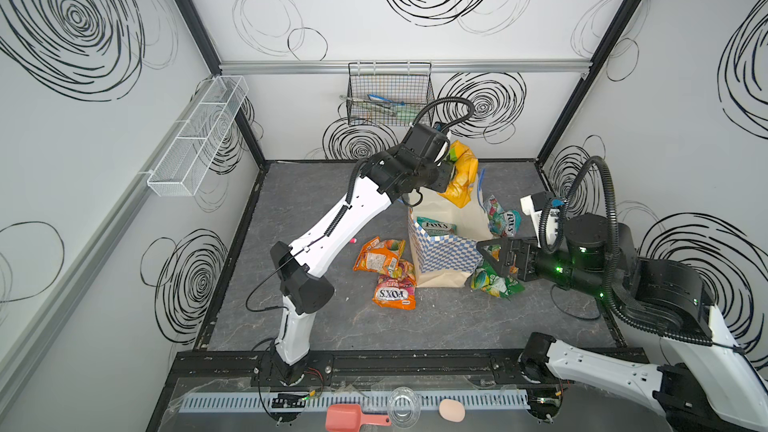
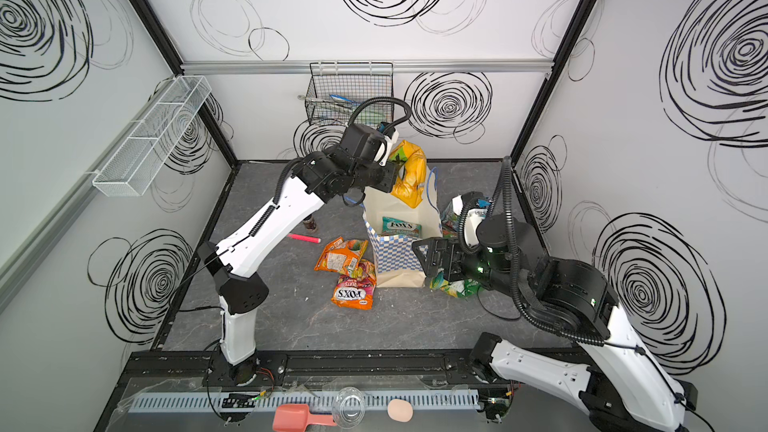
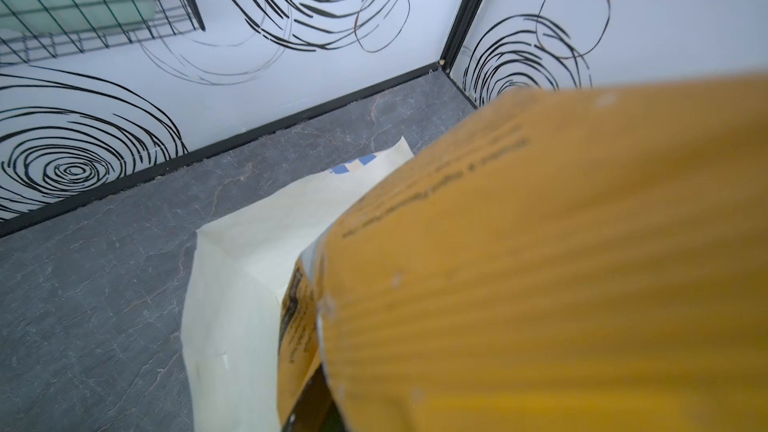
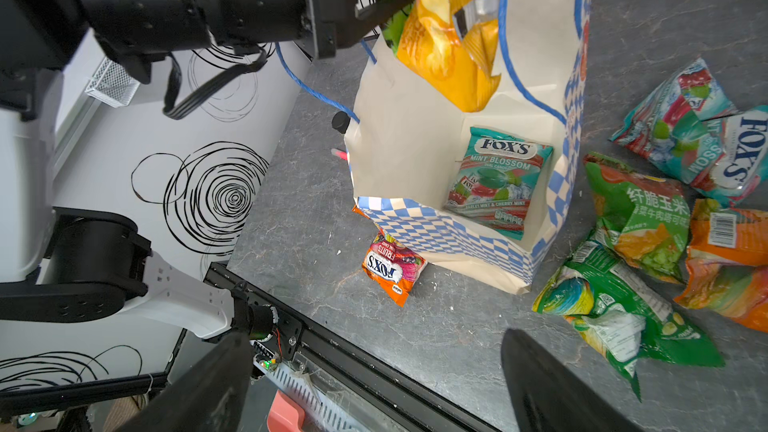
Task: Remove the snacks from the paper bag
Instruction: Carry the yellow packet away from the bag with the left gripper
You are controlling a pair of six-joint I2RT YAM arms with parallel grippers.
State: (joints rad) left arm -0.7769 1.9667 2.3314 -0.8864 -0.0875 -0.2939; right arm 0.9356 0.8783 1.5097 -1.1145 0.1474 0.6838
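Note:
The paper bag [image 1: 444, 255] [image 2: 395, 257] stands open mid-table. Above its far rim my left gripper [image 1: 446, 178] [image 2: 392, 178] is shut on a yellow snack packet [image 1: 463, 176] [image 2: 411, 178] that hangs over the mouth. This packet [image 3: 540, 263] fills the left wrist view and hides the jaws. A teal FOX'S packet [image 1: 436, 226] [image 4: 494, 184] lies inside the bag [image 4: 415, 222]. Orange packets [image 1: 380, 257] lie left of the bag, green [image 1: 496, 280] and teal [image 1: 503, 218] ones right. My right gripper [image 1: 484, 249] [image 2: 419, 249] [image 4: 374, 336] stands open and holds nothing, beside the bag's right wall.
A pink marker [image 2: 304, 238] and a small brown jar [image 2: 309, 224] lie left of the bag, under the left arm. A black wire basket [image 1: 388, 93] hangs on the back wall, a white mesh basket [image 1: 199, 135] on the left wall. A scoop [image 1: 353, 417] lies beyond the front rail.

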